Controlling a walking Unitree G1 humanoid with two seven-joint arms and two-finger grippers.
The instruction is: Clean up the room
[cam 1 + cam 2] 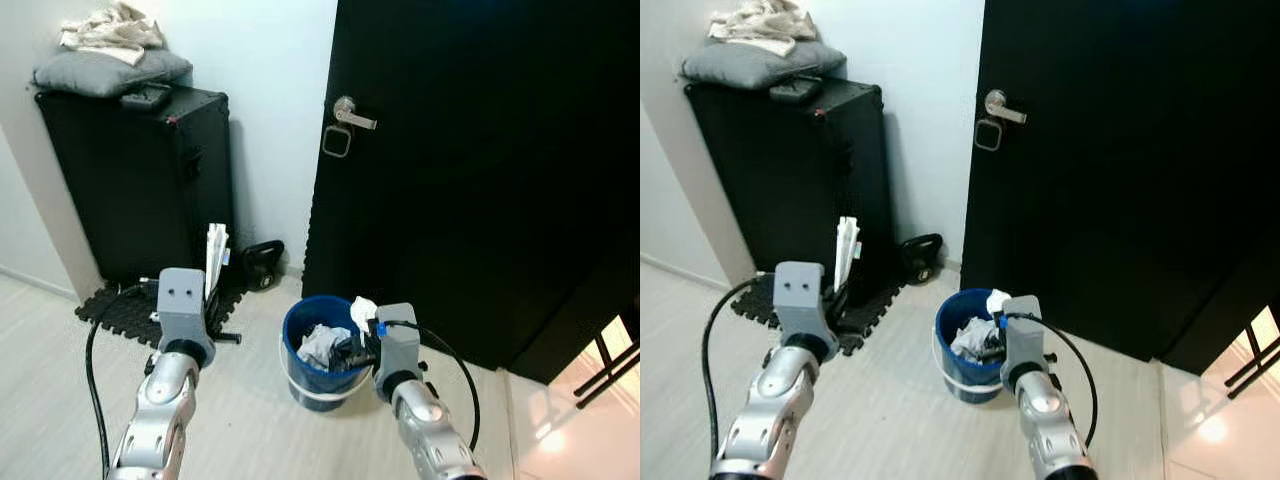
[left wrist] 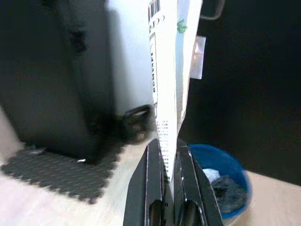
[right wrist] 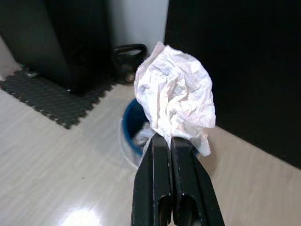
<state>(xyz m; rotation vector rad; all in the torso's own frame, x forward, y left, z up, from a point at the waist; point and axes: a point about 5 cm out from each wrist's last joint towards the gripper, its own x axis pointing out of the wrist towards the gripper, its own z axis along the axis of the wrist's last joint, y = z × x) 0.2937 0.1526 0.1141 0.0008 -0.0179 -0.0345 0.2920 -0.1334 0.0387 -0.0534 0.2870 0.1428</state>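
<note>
A pale wood-look floor (image 1: pixel 60 340) runs up to a white wall (image 1: pixel 270 90) and, on the right, a tall black door (image 1: pixel 480 180) with a silver lever handle (image 1: pixel 352 114). Near the foot of the door stands a round blue plastic bucket (image 1: pixel 300 378), already holding crumpled white and dark scraps. The right gripper (image 3: pixel 171 141) is at the bucket's right rim, its jaws closed on a crumpled white tissue wad (image 3: pixel 176 96) held above the bucket's opening. The left gripper (image 2: pixel 169 155) is raised to the left of the bucket, its jaws closed on a flat white printed paper packet (image 2: pixel 167 70) that stands upright between the fingers. Against the far left wall is a tall black case (image 1: pixel 140 180), and its top surface carries a grey cushion (image 1: pixel 105 72), a small dark device (image 1: pixel 147 97) and a rumpled cream cloth (image 1: pixel 110 28) lying on the cushion. The case stands on a black interlocking foam mat (image 1: pixel 110 305). A black kettlebell (image 1: pixel 262 262) sits on the floor between the case and the door, close to the wall.
</note>
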